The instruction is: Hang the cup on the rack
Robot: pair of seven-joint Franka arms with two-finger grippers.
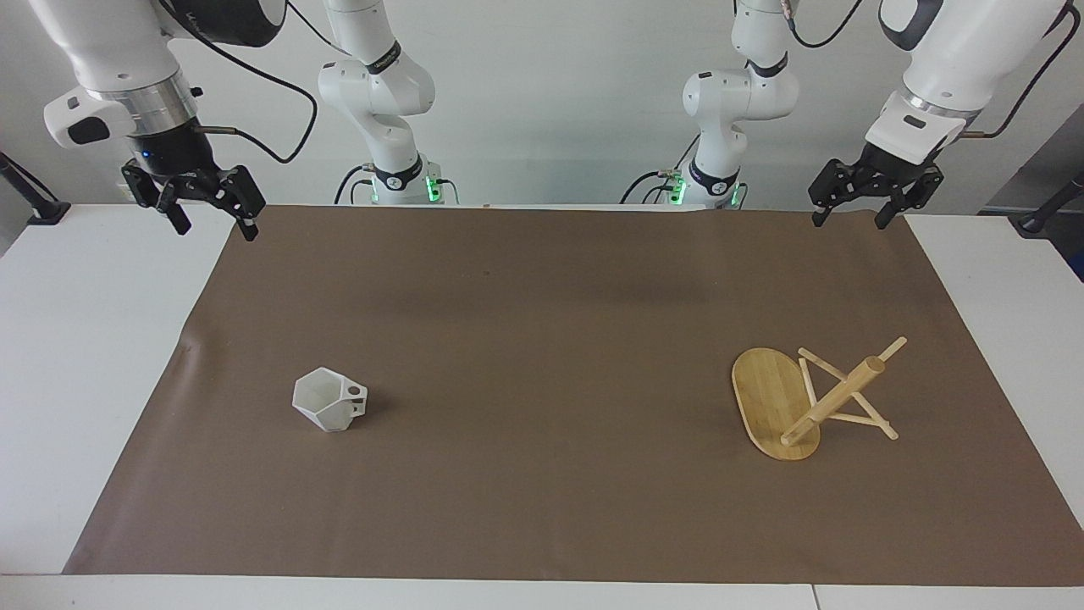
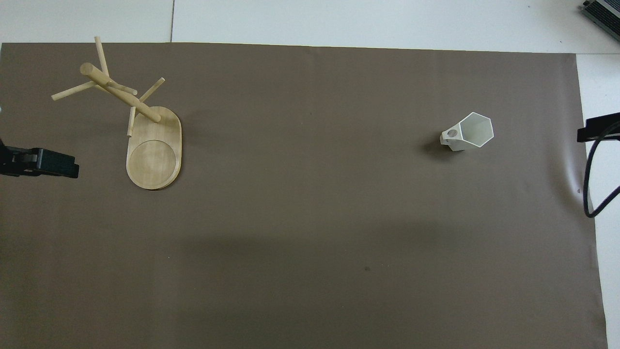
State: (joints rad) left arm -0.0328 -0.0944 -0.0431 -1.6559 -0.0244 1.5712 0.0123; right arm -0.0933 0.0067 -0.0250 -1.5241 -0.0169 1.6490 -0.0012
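The white faceted cup (image 1: 330, 400) stands on the brown mat toward the right arm's end, mouth up, its pierced handle pointing toward the table's middle; it also shows in the overhead view (image 2: 467, 132). The bamboo rack (image 1: 775, 402) stands on its oval base toward the left arm's end, with its post and crossing pegs bare; it also shows in the overhead view (image 2: 154, 150). My right gripper (image 1: 212, 222) is open and empty, raised by the middle of the mat's edge at the right arm's end. My left gripper (image 1: 849, 219) is open and empty, raised by the middle of the mat's opposite edge. Both arms wait.
The brown mat (image 1: 542, 339) covers most of the white table (image 1: 85, 339). A black cable (image 2: 593, 184) loops at the right arm's wrist. Only the tips of the left gripper (image 2: 48, 164) and an edge of the right gripper (image 2: 596, 128) show in the overhead view.
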